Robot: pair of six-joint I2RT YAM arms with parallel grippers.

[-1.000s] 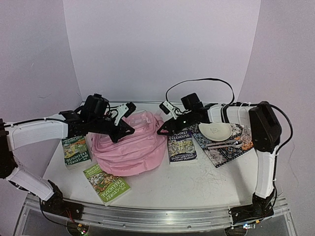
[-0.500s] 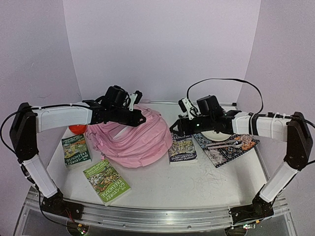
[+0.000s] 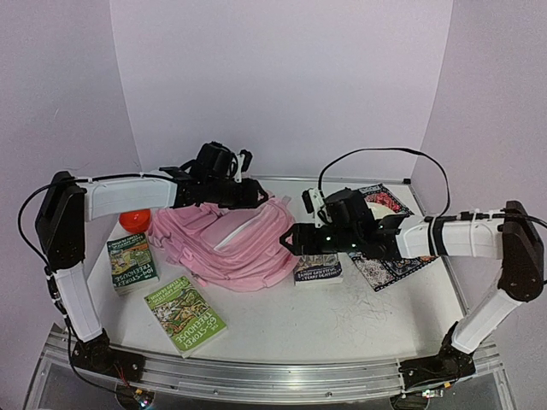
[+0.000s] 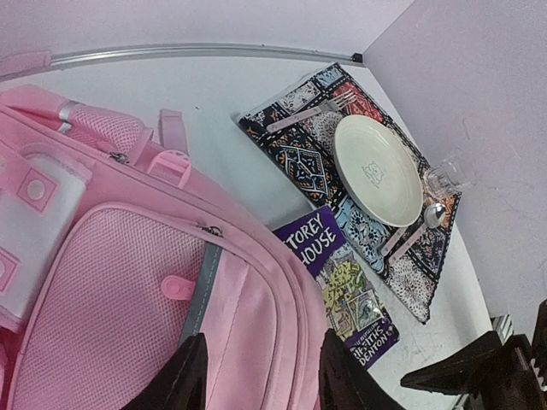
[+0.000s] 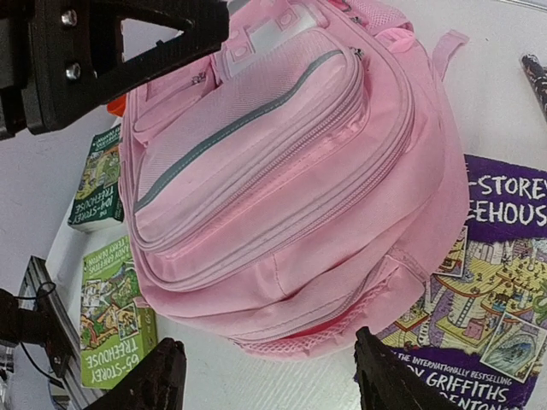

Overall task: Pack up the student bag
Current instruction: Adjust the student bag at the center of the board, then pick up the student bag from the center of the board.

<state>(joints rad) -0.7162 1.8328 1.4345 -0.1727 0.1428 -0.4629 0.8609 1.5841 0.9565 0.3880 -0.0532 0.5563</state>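
On the far part of the table [image 3: 342,325], a little left of the middle, the student bag [image 3: 226,248] is lying with its front pockets facing up. Its long axis is running, as I am judging it, from near-left to far-right. My right gripper [image 5: 265,359] is hovering just beside its right flank, jaws wide apart and holding nothing. Farther back, my left gripper [image 4: 262,342] is hanging directly over the bag's far end, jaws also apart and empty, so the left one is nearer for the next grasp
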